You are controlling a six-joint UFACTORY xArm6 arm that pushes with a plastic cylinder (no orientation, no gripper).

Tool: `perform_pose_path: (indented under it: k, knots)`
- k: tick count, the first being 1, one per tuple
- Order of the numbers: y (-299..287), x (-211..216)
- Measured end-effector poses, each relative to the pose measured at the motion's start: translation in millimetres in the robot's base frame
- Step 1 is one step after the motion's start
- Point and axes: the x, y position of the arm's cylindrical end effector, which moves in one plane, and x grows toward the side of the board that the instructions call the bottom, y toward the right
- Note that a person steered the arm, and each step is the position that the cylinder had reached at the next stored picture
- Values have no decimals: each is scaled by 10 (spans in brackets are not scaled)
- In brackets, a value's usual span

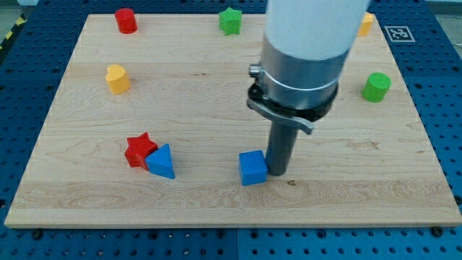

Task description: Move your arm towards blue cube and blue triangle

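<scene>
The blue cube (253,167) lies on the wooden board (216,101) below its centre. The blue triangle (162,161) lies to the cube's left, touching a red star (138,149) on its own left. My tip (277,172) stands right against the cube's right side. The blue triangle is well to the left of the tip, beyond the cube.
A red cylinder (126,20) and a green star (230,20) lie near the view's top. A yellow block (117,78) lies at the left, a green cylinder (375,87) at the right. An orange-yellow block (366,23) peeks from behind the arm at the top right.
</scene>
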Motion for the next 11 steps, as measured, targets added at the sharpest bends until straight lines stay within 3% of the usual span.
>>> perform_pose_path:
  k: [6, 9, 11]
  knots:
    - [-631, 149]
    - [-897, 542]
    - [-836, 505]
